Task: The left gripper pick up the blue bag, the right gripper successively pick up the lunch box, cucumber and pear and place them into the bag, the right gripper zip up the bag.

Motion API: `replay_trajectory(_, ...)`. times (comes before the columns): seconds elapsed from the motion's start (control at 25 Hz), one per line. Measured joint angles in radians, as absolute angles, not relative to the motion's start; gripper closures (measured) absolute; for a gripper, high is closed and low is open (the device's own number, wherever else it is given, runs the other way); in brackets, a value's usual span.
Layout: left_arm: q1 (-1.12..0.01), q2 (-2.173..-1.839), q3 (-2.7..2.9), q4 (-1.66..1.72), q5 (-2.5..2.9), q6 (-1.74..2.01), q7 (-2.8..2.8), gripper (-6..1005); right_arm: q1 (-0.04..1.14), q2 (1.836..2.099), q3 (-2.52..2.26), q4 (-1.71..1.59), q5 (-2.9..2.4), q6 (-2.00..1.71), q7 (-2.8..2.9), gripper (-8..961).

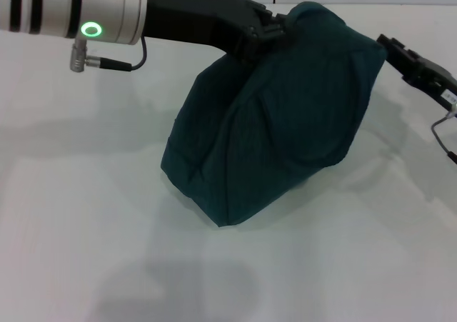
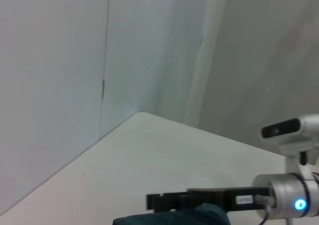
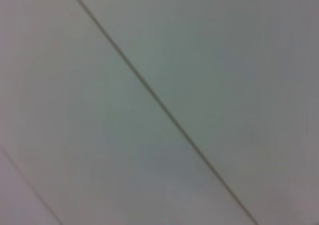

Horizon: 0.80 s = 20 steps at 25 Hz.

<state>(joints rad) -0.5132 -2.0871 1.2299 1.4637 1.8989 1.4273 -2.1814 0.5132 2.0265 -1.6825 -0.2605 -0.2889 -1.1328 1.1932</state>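
Showing only in the head view, blue bag (image 1: 285,115) meets left pincer (image 1: 275,29).

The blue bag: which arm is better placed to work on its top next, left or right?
Probably right. The left gripper is at the top of the blue bag, apparently holding it, so it is occupied. The right gripper sits beside the bag's upper right edge.

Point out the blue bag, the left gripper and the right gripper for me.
blue bag (image 1: 285,122): head view, middle of its fabric side.
left gripper (image 1: 265,31): head view, black tip at the bag's top edge.
right gripper (image 1: 400,56): head view, black end against the bag's far upper corner.
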Motion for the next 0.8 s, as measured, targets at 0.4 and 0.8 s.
replay_trajectory(0.4,-0.508,-2.088,1.229,1.364,1.891,1.384,-2.103,861,0.456,2.021,-1.682,-0.268,-0.259,-1.167,1.186,314)
replay_trajectory(0.8,-0.476,-2.084,1.228,1.371,1.841,1.390,-2.043,811,0.446,2.017,-1.681,-0.265,-0.259,-1.186,1.166,105)
